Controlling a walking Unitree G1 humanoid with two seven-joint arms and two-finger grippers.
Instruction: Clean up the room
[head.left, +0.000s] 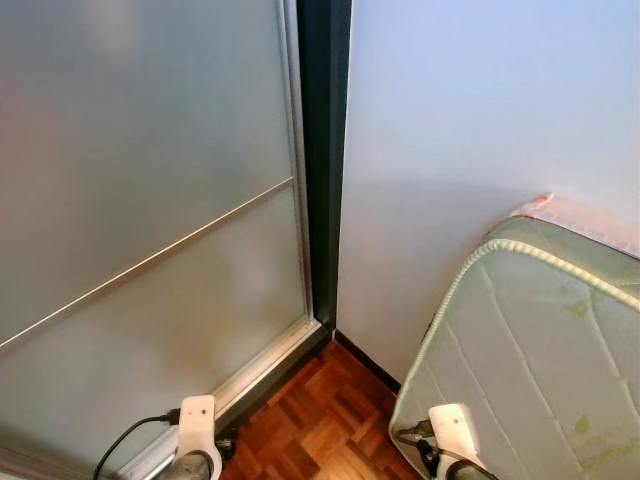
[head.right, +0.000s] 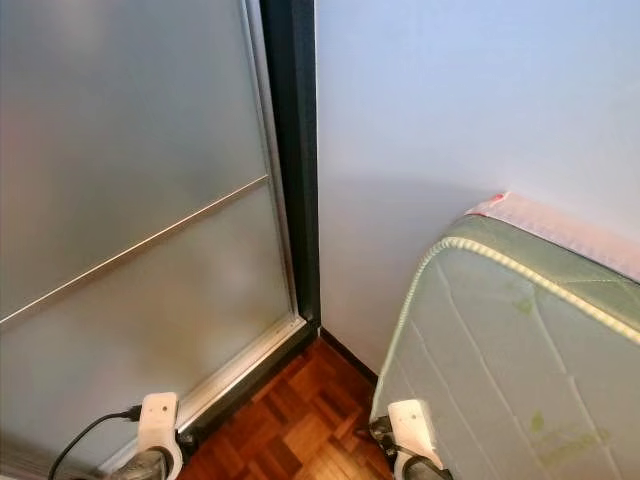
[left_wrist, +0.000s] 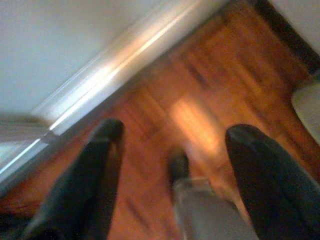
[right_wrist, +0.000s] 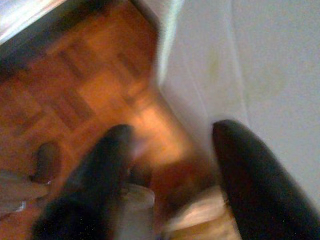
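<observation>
I face a room corner with nothing loose to pick up in sight. My left arm (head.left: 197, 425) and right arm (head.left: 455, 430) hang low at the bottom edge of the eye views. In the blurred left wrist view, the left gripper (left_wrist: 170, 175) is open over the parquet floor (left_wrist: 210, 95), with nothing between its black fingers (left_wrist: 85, 185). The right gripper (right_wrist: 170, 170) is open too, hanging beside the pale side of the mattress (right_wrist: 260, 65), and it holds nothing.
A frosted glass sliding door (head.left: 140, 200) with a silver track fills the left. A dark frame post (head.left: 323, 150) stands in the corner beside a pale wall (head.left: 470, 110). A green-piped mattress (head.left: 540, 350) stands close on the right, leaving a narrow strip of parquet (head.left: 320, 420).
</observation>
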